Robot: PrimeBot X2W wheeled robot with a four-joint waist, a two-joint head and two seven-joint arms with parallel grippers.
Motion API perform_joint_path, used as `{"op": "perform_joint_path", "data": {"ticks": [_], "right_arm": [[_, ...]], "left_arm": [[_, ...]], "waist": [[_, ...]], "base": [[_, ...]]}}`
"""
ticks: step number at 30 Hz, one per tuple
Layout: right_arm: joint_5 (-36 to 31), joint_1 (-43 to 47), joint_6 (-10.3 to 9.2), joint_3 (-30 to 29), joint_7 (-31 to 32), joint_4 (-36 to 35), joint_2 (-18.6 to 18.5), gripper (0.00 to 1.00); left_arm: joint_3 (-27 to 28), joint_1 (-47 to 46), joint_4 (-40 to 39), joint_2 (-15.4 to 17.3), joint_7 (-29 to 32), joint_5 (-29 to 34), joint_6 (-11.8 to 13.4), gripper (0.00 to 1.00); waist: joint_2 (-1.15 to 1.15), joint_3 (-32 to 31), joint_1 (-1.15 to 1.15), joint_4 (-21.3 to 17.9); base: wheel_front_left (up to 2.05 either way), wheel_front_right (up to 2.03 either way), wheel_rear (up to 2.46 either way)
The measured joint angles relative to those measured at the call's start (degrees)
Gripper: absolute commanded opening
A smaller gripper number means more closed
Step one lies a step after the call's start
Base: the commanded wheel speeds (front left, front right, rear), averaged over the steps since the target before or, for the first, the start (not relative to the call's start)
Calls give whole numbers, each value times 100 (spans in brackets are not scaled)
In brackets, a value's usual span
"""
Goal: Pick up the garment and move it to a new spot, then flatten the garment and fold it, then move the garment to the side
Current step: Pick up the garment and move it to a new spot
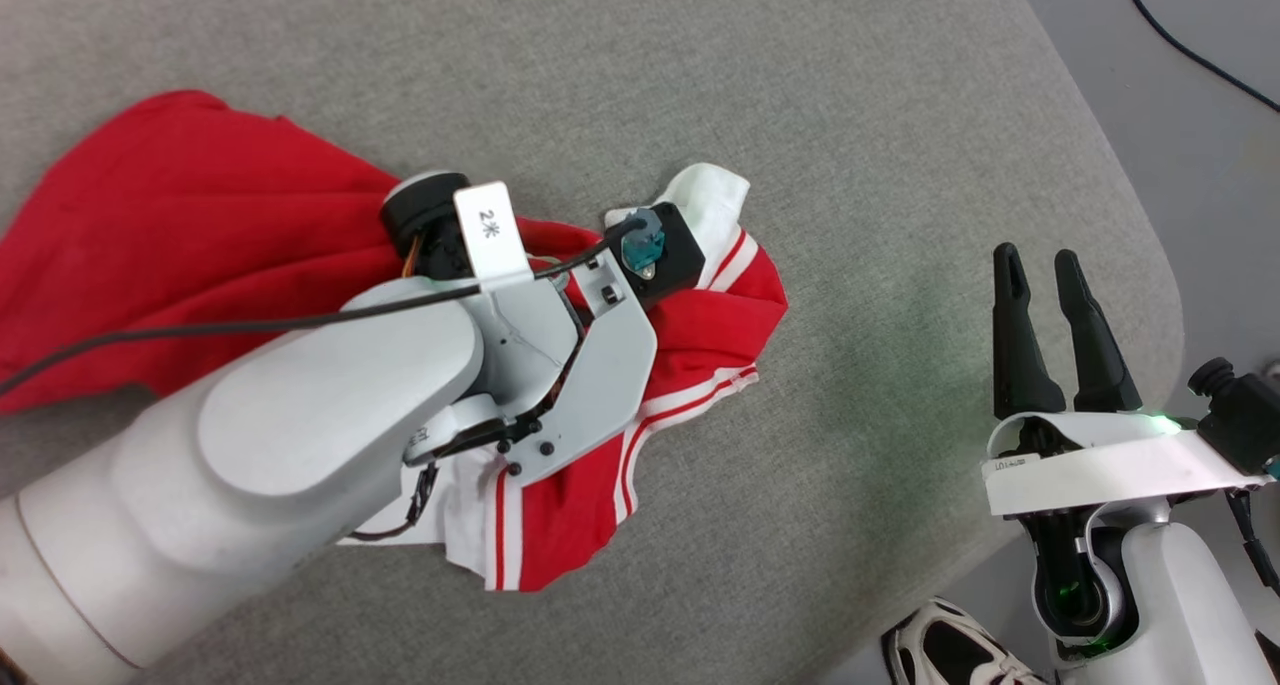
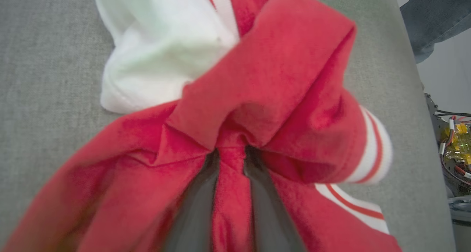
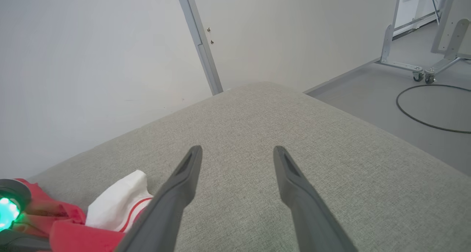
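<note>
I see one shirt (image 1: 180,215) crumpled on the grey cushion (image 1: 800,85), left of centre, my left gripper (image 2: 232,154) pinching one red fold of it, my right gripper (image 1: 1036,255) spread wide, holding nothing, over the cushion's right edge, one shoe (image 1: 945,650) below

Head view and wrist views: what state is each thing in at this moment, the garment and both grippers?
garment: crumpled, not flattened or folded, lying on the grey cushion
left gripper: shut on a bunched fold of the garment's red cloth
right gripper: open, empty, above bare cushion, apart from the garment
</note>
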Motion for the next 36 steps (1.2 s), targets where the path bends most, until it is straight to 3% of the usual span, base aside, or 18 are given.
{"op": "perform_joint_path", "data": {"ticks": [4, 5, 7, 8, 9, 16, 23, 33, 36], "right_arm": [[0, -13, 0, -4, 0, -8, 0, 100], [-10, -29, 0, -8, 0, -8, 0, 100], [-69, -73, 0, -31, 1, -24, 3, 100], [-112, -74, 0, -44, 1, -30, 2, 100], [-187, -73, 0, -64, 1, -27, 4, 100], [-815, -55, 0, -256, 0, -3, 12, 100], [-1479, 58, 0, -438, 0, 62, -26, 100], [-1684, 482, 0, -573, 0, 182, -530, 100], [-1697, 612, 0, -672, 1, 213, -679, 100]], "left_arm": [[41, 8, 20, 7, 45, 34, -3, 0], [42, 5, 49, -5, 21, 25, -4, 25], [31, -20, 112, -41, -80, -7, -10, 57], [12, -48, 157, -60, -178, -18, -11, 87], [-9, -82, 233, -90, -327, -67, -25, 100], [-66, -222, 494, -230, -1496, -94, -2, 100], [-63, -90, 647, -252, -2824, -434, -1, 100], [-10, 1064, 1734, -264, -5232, -1357, 0, 100], [191, 1543, 2101, -338, -5562, -1595, 0, 100]], "waist": [[0, 104, 0, -58], [0, 110, 0, -50], [0, 108, 0, -16], [0, 102, 0, 11], [0, 92, 0, 43], [0, -73, 0, 465], [0, -444, 0, 1146], [0, -1029, 0, 2195], [0, -1174, 0, 2498]], "base": [[0, 0, 0], [0, 0, 0], [0, 0, 0], [0, 0, 0], [0, 0, 0], [0, 0, 0], [0, 0, 0], [0, 0, 0], [0, 0, 0]]}}
